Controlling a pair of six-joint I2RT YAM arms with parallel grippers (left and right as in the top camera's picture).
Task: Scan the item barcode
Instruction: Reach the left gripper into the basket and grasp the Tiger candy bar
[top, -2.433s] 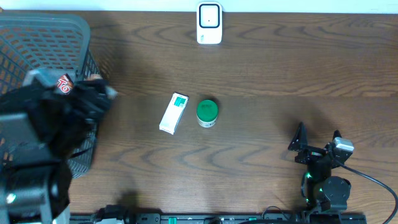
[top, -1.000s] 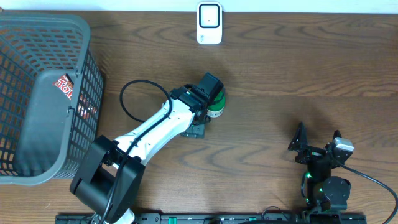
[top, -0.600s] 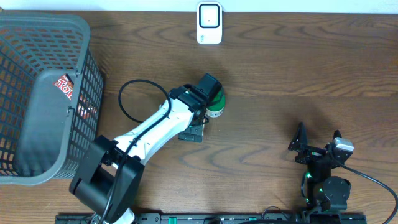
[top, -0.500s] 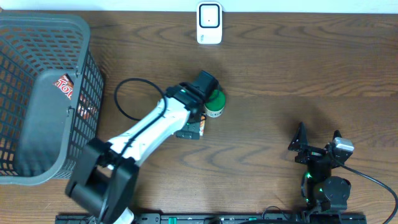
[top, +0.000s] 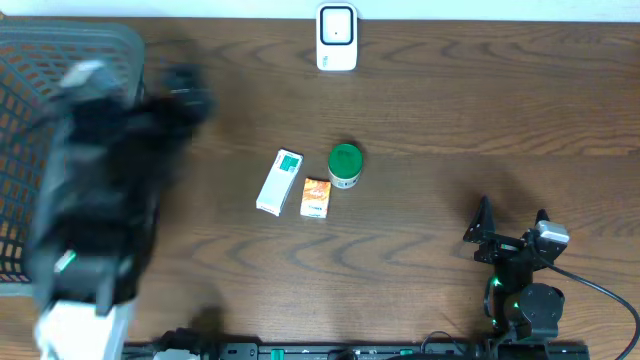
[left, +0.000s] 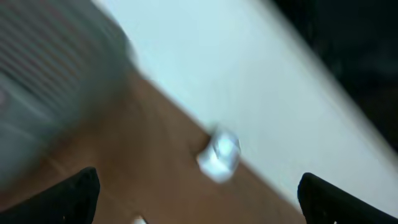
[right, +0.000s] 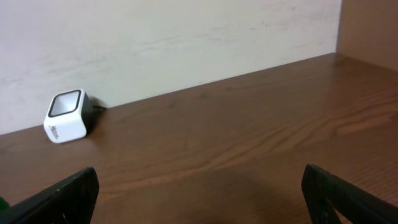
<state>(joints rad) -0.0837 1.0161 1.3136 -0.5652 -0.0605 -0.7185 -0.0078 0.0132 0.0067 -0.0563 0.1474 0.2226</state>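
The left gripper (left: 202, 202) is held wide open and empty, blurred over the basket (top: 15, 120), presumably readied for a pick. The right gripper (right: 202, 199) is parked open and empty. The orange packet (top: 316, 198) is laid between the box (top: 279, 182) and the jar (top: 345, 165), well short of the scanner (top: 337, 38).

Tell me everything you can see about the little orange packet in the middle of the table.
The orange packet is a small flat rectangle, orange with paler print too small to read. It lies flat on the wooden table, slightly tilted, between the white-and-green box and the green-lidded jar, close to both; whether it touches either cannot be told. Nothing rests on it or holds it.
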